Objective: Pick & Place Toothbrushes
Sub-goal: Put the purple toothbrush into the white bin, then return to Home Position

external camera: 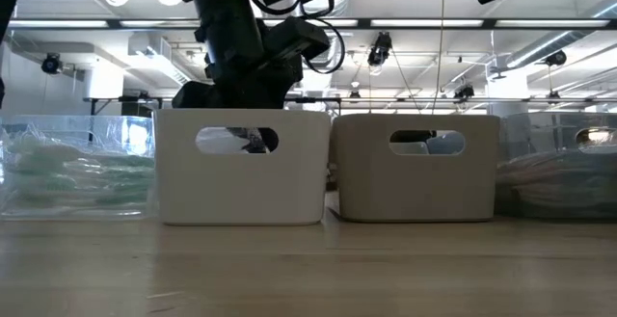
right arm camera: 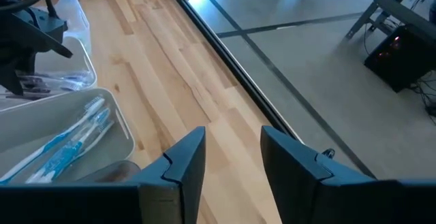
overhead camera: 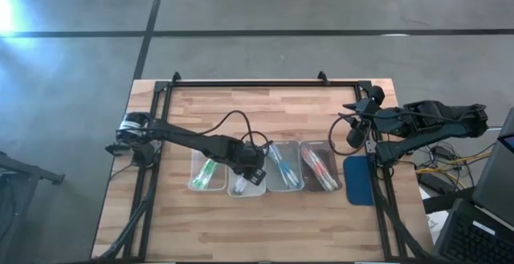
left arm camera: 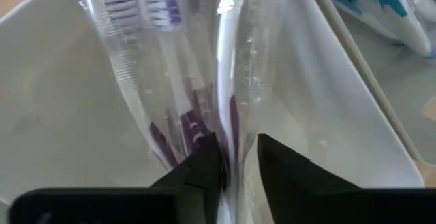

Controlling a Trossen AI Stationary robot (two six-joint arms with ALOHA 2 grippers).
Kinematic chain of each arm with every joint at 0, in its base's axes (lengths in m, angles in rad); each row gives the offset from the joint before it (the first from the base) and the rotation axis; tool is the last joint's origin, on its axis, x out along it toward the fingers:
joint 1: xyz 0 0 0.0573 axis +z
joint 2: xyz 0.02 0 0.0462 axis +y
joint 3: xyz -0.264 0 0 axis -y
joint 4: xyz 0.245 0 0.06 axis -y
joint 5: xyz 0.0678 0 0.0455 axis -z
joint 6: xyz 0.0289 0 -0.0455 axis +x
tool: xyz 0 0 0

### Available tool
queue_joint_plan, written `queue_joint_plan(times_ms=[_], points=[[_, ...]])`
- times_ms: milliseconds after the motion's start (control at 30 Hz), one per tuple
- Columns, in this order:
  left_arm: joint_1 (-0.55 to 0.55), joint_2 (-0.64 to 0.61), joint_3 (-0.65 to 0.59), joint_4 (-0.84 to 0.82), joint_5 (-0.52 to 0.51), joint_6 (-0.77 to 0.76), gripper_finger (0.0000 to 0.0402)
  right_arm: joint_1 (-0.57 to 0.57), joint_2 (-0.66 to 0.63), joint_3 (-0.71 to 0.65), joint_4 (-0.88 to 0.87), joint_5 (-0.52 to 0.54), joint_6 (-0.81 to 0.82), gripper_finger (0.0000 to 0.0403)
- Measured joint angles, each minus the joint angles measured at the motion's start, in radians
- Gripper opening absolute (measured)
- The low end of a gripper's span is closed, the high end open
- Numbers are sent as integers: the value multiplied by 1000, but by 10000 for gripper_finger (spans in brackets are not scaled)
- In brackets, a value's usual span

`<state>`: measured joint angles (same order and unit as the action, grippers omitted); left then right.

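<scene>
Four trays stand in a row on the wooden table. From left to right they hold green toothbrushes (overhead camera: 206, 173), purple ones (left arm camera: 146, 6), blue ones (overhead camera: 283, 166) and red ones (overhead camera: 320, 168). My left gripper (overhead camera: 254, 176) reaches down into the second tray (overhead camera: 241, 188). It is open, with a clear-wrapped purple toothbrush (left arm camera: 235, 101) running up between its fingers. The other purple toothbrushes lie on that tray's floor. My right gripper (overhead camera: 353, 136) hangs open and empty above the table's right side, clear of the trays. My left gripper (left arm camera: 238, 166) comes from above, slanting down into the tray, its fingers either side of the wrapped toothbrush's handle end (left arm camera: 234, 139). The wrapper stands in the gap and its far part lies on the tray floor. I cannot tell whether a finger touches it.
A blue pad (overhead camera: 360, 180) lies at the table's right edge beside the red tray. A black rail frame (overhead camera: 257, 83) runs along the far edge and both sides. Bare wood lies between the trays and the far rail and along the near edge.
</scene>
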<state>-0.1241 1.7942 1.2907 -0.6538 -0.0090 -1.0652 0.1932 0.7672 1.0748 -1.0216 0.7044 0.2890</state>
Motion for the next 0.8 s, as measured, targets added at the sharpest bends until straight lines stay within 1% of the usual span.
queue_joint_plan(times_ms=[233, 367, 600, 800], points=[[4, -13, 4, -6, 21, 38, 148, 0, 0, 0, 0, 0, 0, 144], [11, -32, 12, -7, 22, 70, 167, 0, 0, -1, 0, 0, 0, 136], [28, -61, 21, -22, 17, 121, 170, 0, 0, -5, 0, 0, 0, 116], [49, -67, 54, -132, -41, 155, 169, 0, 0, -11, 1, 0, 0, 107]])
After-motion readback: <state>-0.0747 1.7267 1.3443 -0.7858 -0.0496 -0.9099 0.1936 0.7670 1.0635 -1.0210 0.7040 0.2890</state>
